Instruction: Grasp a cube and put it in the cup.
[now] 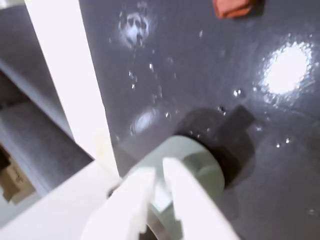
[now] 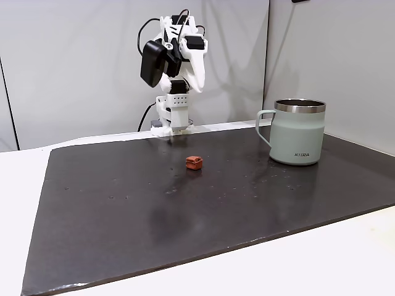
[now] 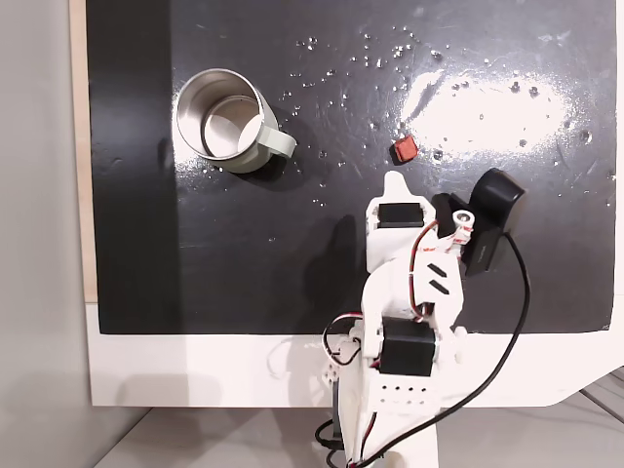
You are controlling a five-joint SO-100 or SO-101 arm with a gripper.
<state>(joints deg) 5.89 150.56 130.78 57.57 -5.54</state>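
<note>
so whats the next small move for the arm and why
Probably reach forward and down toward the cube, opening the jaws on the way. The gripper is folded up high near the base with jaws nearly closed and holding nothing, the cube lies bare on the mat, and the cup looks empty.

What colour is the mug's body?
Pale sage green with a steel rim, clearest in a fixed view: mug.

Wrist view looks down, close to the dark mat (image 1: 200,75); 1 fixed view faces the arm (image 2: 176,68) low across the tabletop; another looks straight down; both share the mat.
</note>
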